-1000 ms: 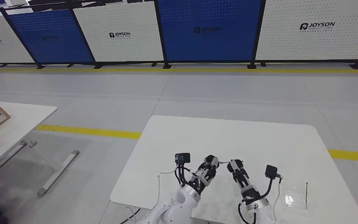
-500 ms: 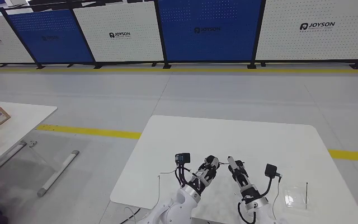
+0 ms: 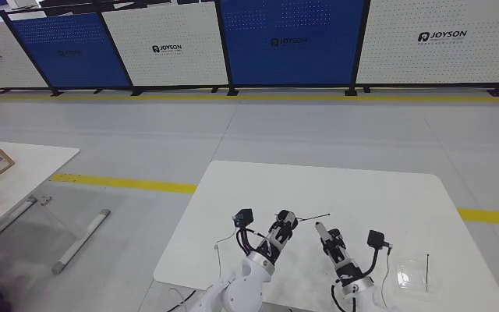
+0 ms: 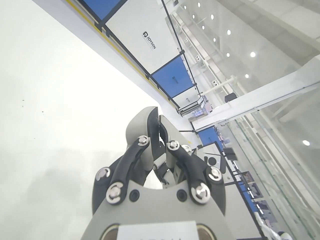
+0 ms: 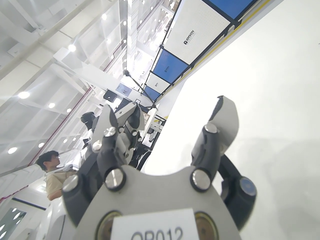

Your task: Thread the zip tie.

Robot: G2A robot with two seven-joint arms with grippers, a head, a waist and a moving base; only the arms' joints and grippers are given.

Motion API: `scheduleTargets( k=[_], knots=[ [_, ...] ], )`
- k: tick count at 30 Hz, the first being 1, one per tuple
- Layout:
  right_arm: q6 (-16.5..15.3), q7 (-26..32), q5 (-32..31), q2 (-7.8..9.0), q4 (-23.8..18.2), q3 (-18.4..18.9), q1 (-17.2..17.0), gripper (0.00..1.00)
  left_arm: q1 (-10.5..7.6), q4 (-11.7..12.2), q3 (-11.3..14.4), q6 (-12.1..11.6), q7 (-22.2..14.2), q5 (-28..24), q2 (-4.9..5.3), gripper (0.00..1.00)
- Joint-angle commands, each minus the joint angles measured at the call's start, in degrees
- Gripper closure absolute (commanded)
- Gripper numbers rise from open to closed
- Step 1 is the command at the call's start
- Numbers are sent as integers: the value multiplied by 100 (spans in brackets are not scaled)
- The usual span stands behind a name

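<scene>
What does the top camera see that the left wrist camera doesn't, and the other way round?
From the top view: a clear bag and a spare tie lying off to one side. From the left wrist view: ceiling lights and the finger pads up close. Both: the left gripper shut on the zip tie, over the white table.

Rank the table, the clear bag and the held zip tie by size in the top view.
1. table
2. clear bag
3. zip tie in the left claw: about as long as the bag, but far thinner
</scene>
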Motion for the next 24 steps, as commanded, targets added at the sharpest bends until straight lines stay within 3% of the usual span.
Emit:
scheduleTargets(
  k=[1,12,18,22,24],
  knots=[
    [13,-17,-15,0,-11,1,-7,0,26,-51,-27,3,28,-79,-4,100],
    [77,-14,-178,6,-32,8,14,0,48,-93,-40,-78,-8,-179,-5,100],
    [60,-61,-924,67,-122,175,-31,0,148,-294,-258,-47,-178,-1049,-19,100],
    [438,-146,-1576,90,-214,199,-98,0,236,-470,-396,-106,-219,-1397,-15,100],
    [668,-263,-2264,99,-197,105,-88,0,238,-511,-411,-139,-442,-1598,-11,100]
  ],
)
